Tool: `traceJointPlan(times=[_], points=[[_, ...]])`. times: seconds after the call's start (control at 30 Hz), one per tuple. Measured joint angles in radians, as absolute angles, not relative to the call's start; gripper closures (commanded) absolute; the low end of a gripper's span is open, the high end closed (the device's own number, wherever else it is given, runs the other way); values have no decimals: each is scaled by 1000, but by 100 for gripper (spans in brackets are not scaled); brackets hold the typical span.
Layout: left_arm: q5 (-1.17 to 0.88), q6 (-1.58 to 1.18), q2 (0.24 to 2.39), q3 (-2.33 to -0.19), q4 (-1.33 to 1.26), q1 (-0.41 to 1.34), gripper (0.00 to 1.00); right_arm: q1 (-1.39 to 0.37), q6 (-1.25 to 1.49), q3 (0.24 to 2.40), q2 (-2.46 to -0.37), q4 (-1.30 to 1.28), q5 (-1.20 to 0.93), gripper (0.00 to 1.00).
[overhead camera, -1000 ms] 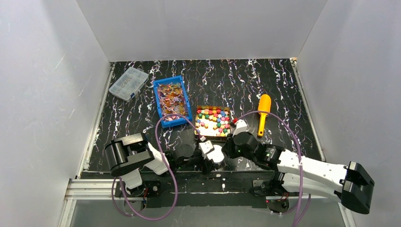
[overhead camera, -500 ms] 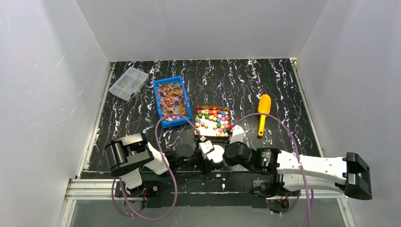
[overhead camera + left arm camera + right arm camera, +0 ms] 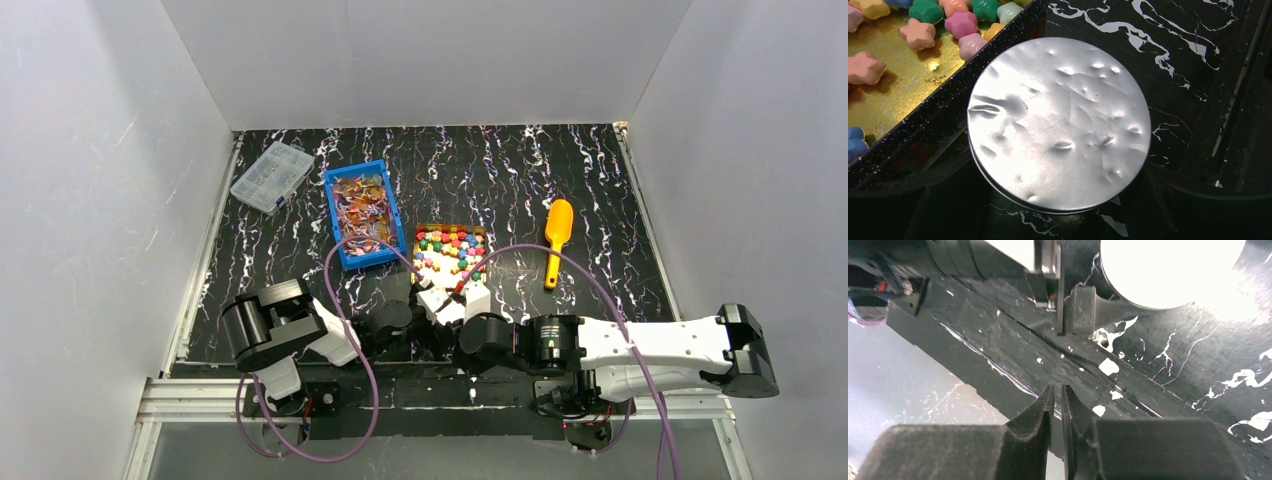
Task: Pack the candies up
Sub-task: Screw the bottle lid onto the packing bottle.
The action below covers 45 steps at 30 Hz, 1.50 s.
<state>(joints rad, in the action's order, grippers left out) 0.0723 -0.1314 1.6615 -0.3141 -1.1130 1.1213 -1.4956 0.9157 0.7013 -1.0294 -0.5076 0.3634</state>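
Near the clenched, empty right jaws lie the candies; left jaws unclear.

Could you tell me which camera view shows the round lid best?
The left wrist view: the round lid fills mid-frame, its dented face fully visible. The right wrist view catches only a white arc at the top; in the top view I cannot make it out.

Marbled table with orange scoop
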Motion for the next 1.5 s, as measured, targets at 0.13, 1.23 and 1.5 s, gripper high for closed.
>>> traceJointPlan(times=[0.13,1.23,1.5], points=[[73,-132,1662,-314,-1113,1121,61,-1495,891,791,-1031,-575,429,86],[71,-131,1664,-314,-1114,1121,66,-1030,609,762,-1195,-327,162,99],[70,-127,1668,-315,-1119,1121,67,-1009,661,631,-1203,-99,91,99]])
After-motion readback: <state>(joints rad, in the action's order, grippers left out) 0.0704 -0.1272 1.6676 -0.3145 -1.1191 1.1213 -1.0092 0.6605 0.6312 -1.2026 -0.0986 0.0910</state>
